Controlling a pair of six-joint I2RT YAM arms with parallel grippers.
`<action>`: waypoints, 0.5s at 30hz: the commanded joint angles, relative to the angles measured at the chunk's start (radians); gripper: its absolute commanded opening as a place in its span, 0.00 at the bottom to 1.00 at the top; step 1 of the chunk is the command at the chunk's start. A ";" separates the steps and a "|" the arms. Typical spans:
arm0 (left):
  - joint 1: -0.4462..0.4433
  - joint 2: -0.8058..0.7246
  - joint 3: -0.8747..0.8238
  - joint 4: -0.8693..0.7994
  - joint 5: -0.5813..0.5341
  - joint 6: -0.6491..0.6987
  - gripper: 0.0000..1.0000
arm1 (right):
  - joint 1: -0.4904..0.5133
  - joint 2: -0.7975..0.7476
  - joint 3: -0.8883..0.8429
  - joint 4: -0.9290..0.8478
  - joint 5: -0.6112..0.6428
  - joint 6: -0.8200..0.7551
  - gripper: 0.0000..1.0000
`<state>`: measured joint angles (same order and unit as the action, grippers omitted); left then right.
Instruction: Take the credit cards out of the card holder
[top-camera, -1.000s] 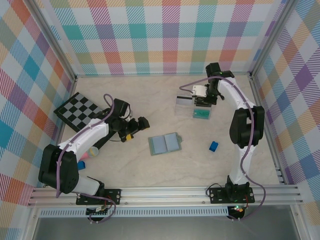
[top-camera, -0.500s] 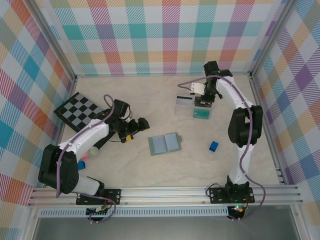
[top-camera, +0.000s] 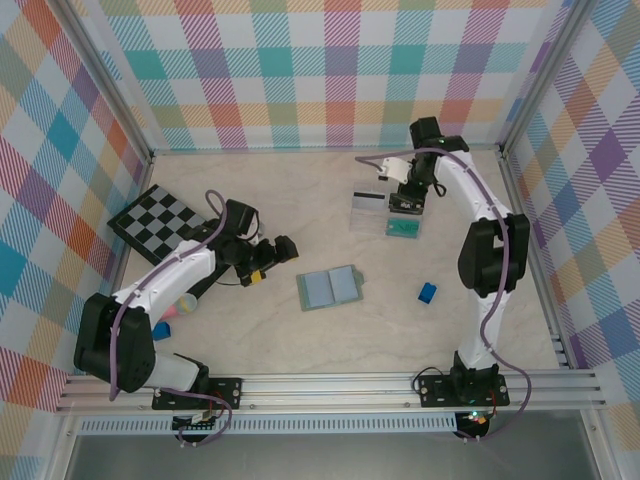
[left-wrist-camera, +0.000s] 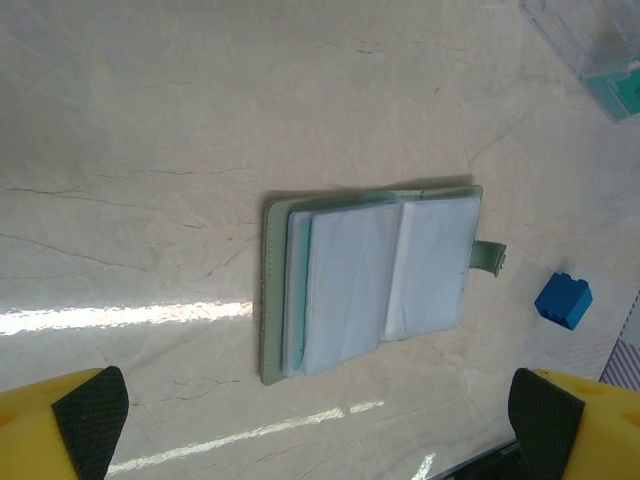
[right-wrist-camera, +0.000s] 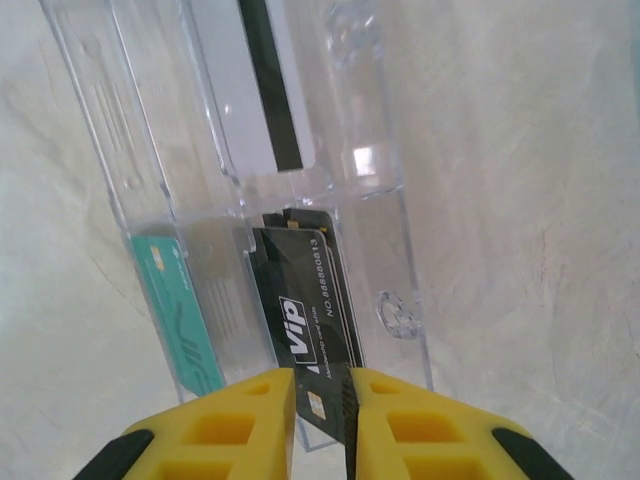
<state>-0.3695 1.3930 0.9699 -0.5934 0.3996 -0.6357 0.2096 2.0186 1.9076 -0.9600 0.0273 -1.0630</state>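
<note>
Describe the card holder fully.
The card holder is a small sage-green folding wallet, soft-looking, lying open and flat on the table, with its pale blue-grey pockets facing up. Its snap tab sticks out from one half's outer edge. Only the table touches it. What the pockets hold is unclear.

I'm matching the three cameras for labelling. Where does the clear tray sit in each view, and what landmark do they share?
Top external: the clear tray lies right of centre, in the upper half.
Left wrist: its corner is in the top-right corner, cut by the frame edge.
Right wrist: it runs from the top left down the middle.
Shared landmark: the teal-green card at the tray.
</note>
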 joint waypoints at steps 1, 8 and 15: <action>0.017 -0.041 -0.021 -0.007 -0.008 -0.014 1.00 | 0.003 -0.146 -0.016 0.024 -0.089 0.158 0.22; -0.001 -0.043 -0.053 0.028 0.015 -0.034 1.00 | 0.022 -0.420 -0.256 0.149 -0.144 0.580 0.22; -0.072 -0.027 -0.051 0.051 0.004 -0.066 1.00 | 0.041 -0.685 -0.478 0.162 -0.180 1.080 0.35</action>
<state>-0.4080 1.3666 0.9257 -0.5667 0.4011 -0.6785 0.2470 1.3838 1.4780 -0.7944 -0.1020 -0.2687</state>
